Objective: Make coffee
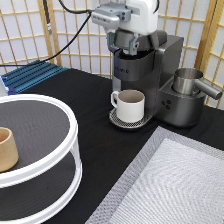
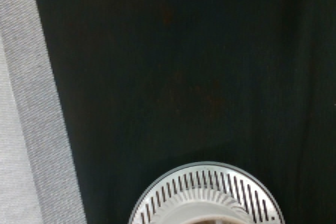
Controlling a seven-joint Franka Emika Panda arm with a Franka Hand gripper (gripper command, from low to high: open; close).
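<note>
Exterior view: tan handleless cup [image 1: 7, 149] sat on white round two-tier shelf [image 1: 60, 165]; white handled mug [image 1: 130, 105] under black coffee machine [image 1: 165, 80]; gripper [image 1: 131, 46] atop machine, opening unclear; coffee pod unseen.

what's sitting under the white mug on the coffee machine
The white mug stands on a round slotted drip tray at the coffee machine base. The tray's middle is covered by the mug. The end effector is above, at the machine's top.

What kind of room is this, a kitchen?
Probably a lab set up like a coffee corner. A coffee machine with a white mug under it sits on a black table, paper folding screens stand behind, and the robot's gripper is over the machine.
</note>
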